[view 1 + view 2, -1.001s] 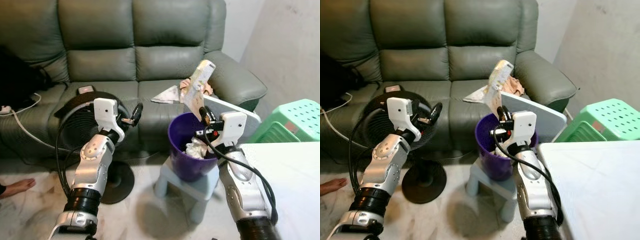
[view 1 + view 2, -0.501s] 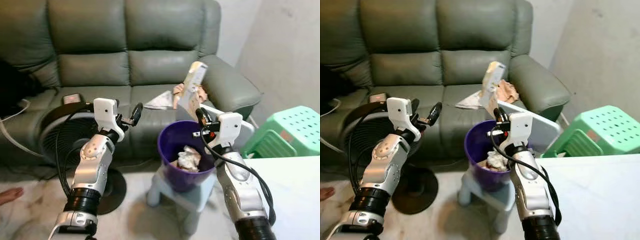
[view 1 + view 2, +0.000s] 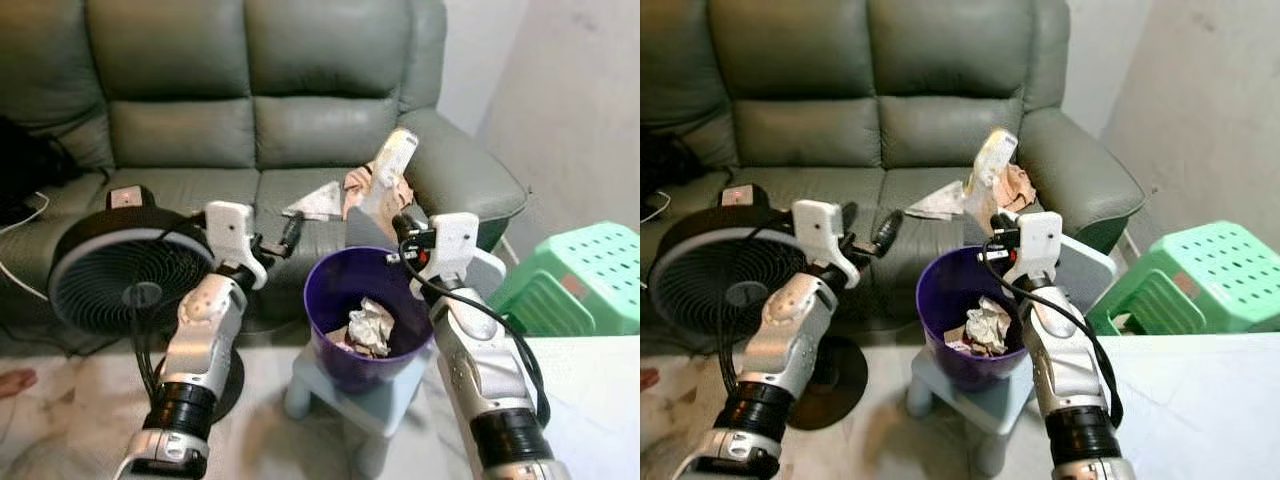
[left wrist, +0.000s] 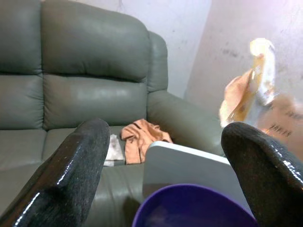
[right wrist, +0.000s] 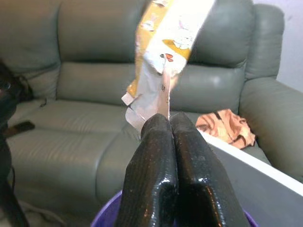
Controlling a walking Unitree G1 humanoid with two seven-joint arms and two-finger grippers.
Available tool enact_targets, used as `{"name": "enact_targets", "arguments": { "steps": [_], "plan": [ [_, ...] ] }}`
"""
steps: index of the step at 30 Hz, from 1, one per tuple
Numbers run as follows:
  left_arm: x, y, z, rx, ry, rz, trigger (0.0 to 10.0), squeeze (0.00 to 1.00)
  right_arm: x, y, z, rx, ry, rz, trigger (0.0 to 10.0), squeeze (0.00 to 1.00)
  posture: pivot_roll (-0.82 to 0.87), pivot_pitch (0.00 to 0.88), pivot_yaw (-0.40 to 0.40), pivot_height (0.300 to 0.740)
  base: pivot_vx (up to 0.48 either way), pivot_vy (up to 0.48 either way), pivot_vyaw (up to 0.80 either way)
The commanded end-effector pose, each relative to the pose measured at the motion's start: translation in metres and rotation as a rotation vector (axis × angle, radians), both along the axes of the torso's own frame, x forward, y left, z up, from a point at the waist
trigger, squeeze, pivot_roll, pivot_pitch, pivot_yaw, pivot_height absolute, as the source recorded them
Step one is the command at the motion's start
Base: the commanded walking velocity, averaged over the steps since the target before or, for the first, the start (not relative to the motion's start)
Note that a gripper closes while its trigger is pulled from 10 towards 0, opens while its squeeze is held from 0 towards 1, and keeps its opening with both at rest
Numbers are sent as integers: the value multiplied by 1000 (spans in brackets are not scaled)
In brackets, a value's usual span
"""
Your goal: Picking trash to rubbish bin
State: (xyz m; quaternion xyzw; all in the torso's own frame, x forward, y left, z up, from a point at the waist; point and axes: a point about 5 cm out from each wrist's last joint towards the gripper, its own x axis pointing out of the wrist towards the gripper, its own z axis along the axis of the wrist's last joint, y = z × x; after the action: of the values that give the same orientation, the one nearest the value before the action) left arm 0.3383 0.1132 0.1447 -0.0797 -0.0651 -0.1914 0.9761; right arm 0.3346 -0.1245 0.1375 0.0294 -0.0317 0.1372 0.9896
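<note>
One purple bin stands on one small pale stool in front of the single green sofa, with one crumpled paper wad inside the bin and one yellow-and-white wrapper held up above its rim. On the sofa seat behind the bin lie one orange cloth and one flat grey paper. Beside the bin there are one black fan, one white board, one green plastic stool, and two robot grippers.
</note>
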Motion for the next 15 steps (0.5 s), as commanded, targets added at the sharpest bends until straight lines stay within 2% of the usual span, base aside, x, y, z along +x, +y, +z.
{"name": "enact_targets", "arguments": {
  "steps": [1,9,11,15],
  "plan": [
    [-4,-2,3,1,-24,-6,10000,0,7,-1,3,-21,19,6,10000,0,75,74,-98,715,0,0,0],
    [-24,-18,-6,2,-16,-40,10000,0,21,-5,-3,-58,87,9,10000,0,116,117,-152,715,0,0,0],
    [-26,-20,-7,0,-16,-43,10000,0,23,-4,-4,-69,92,11,10000,0,116,117,-152,715,0,0,0],
    [-39,-36,-8,3,-15,-81,10000,0,33,4,-7,-120,128,32,10000,0,142,134,-187,715,0,0,0]
  ]
}}
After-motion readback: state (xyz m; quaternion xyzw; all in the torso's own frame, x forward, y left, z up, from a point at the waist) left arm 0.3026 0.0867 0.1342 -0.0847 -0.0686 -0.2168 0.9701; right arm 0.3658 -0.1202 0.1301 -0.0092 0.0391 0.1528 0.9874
